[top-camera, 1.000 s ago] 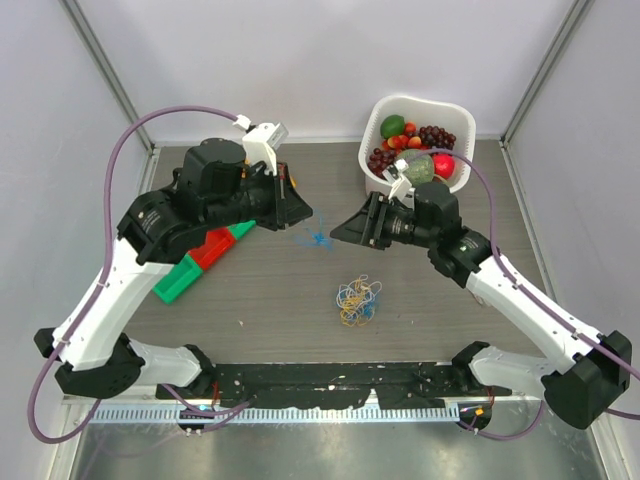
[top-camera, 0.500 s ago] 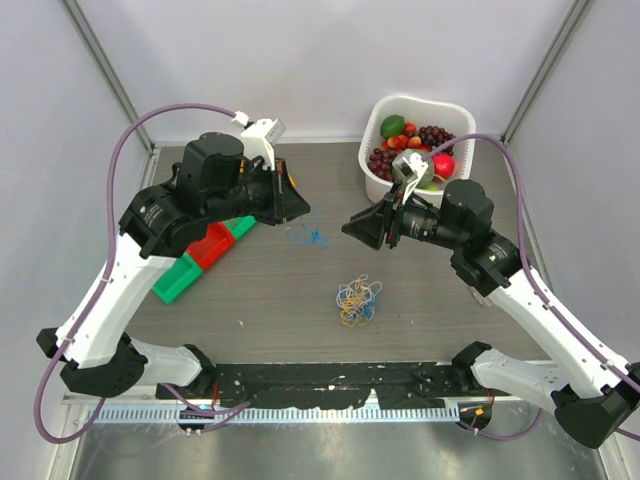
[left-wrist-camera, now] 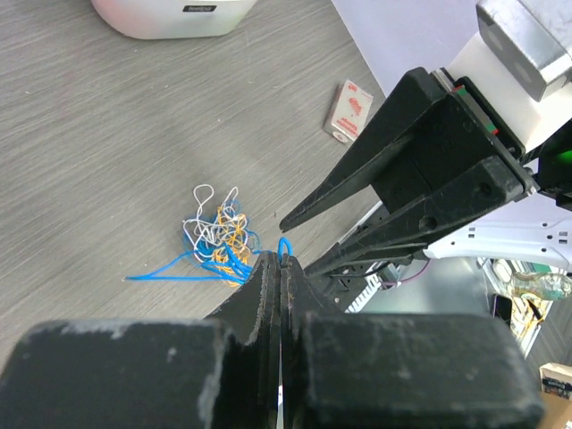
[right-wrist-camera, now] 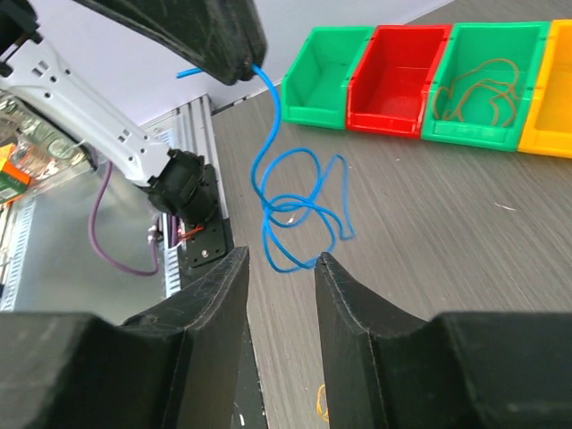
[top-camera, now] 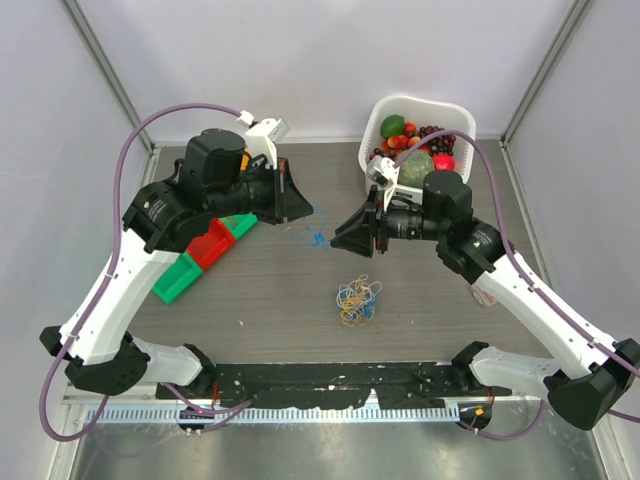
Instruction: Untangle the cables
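Note:
My left gripper hangs above the table's middle, shut on the top end of a blue cable that dangles in loose loops. In the left wrist view the blue loop pokes out of the closed tips. My right gripper faces it from the right, open. Its tips stand just short of the blue cable's lowest loop, not touching it. The remaining cables, a small yellow, white and blue bunch, lie on the table nearer the front.
A white basket of fruit stands at the back right. A row of green and red bins lies under the left arm; one green bin holds a tan cable. A small red-and-white box lies near the table's edge.
My right gripper has swung left and up toward the hanging blue cable, and its jaws have narrowed. The left gripper has held almost still with the cable.

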Controlling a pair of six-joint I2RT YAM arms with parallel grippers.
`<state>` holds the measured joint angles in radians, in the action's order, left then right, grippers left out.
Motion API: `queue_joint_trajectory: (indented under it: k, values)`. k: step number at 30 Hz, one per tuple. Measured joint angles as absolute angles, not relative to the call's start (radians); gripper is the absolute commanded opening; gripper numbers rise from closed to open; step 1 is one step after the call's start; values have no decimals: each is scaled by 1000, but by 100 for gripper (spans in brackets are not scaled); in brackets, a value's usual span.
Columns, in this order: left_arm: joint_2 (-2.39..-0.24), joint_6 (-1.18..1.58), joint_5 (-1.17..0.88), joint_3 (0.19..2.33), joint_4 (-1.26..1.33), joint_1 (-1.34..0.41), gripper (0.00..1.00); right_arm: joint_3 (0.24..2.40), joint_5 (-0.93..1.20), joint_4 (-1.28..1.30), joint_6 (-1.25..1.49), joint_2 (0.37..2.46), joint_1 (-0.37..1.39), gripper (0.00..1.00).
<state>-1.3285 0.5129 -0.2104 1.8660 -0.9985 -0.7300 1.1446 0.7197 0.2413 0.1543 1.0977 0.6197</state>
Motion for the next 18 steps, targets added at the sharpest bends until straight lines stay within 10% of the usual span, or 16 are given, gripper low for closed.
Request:
queue_joint_trajectory:
  k: [13,18]
  values:
    - [-1331,511,-274,1866,-984,-718,0,1155,776,241,157,1157,660,36]
    - [-1331,511,-285,1866,-984,-718,0,1156,780,236,167,1159,671,16]
